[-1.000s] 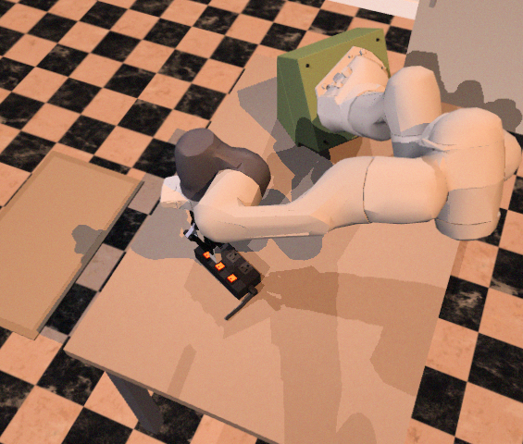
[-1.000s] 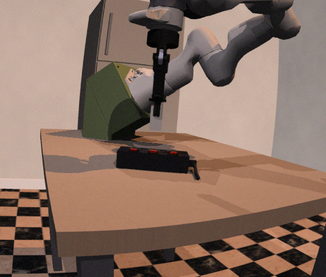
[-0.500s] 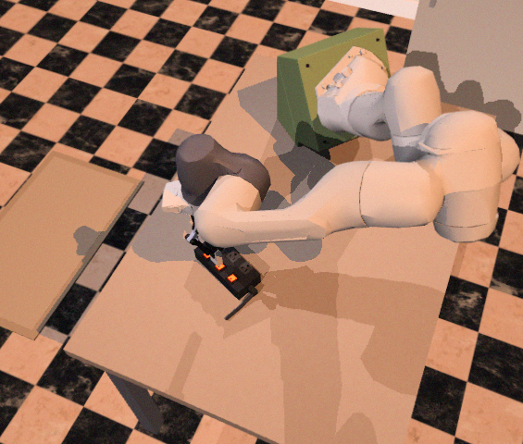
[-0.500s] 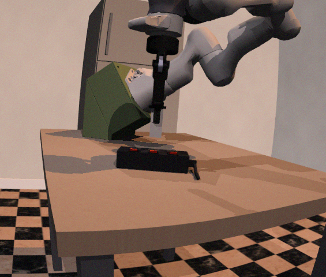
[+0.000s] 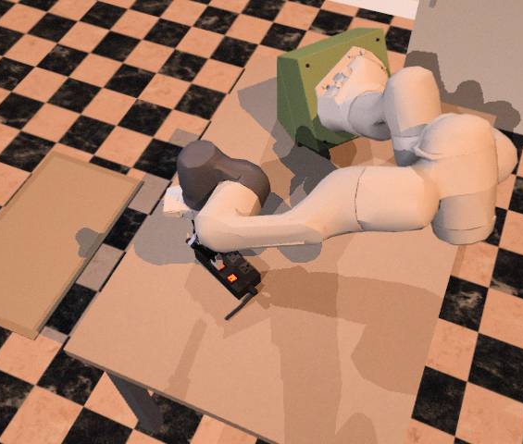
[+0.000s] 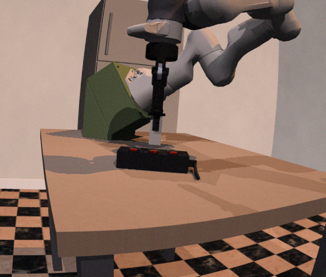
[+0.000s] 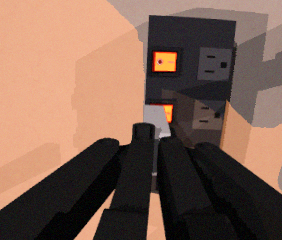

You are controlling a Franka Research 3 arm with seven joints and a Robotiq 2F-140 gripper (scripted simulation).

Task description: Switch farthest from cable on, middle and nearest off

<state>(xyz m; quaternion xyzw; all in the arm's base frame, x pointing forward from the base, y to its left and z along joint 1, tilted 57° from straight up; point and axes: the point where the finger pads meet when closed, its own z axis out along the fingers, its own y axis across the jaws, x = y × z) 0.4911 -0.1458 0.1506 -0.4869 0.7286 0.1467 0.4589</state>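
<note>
The black power strip [image 5: 227, 268] lies flat on the table, right way up, with its cable [image 5: 241, 306] at the near right end. It also shows in the exterior view [image 6: 153, 160] and in the wrist view [image 7: 189, 87]. The switch nearest the cable [image 7: 165, 62] glows orange. The middle switch [image 7: 168, 114] also glows and is partly hidden by my fingertips. The farthest switch [image 6: 132, 149] glows in plain sight in the wrist view. My gripper [image 6: 155, 137] is shut and empty, pointing straight down just above the strip near the middle switch; I cannot tell if it touches.
A green wedge-shaped box [image 5: 328, 86] stands at the back of the table behind the strip. A grey cabinet [image 6: 112, 44] stands behind the table. A flat brown board [image 5: 41, 239] lies on the floor to the left.
</note>
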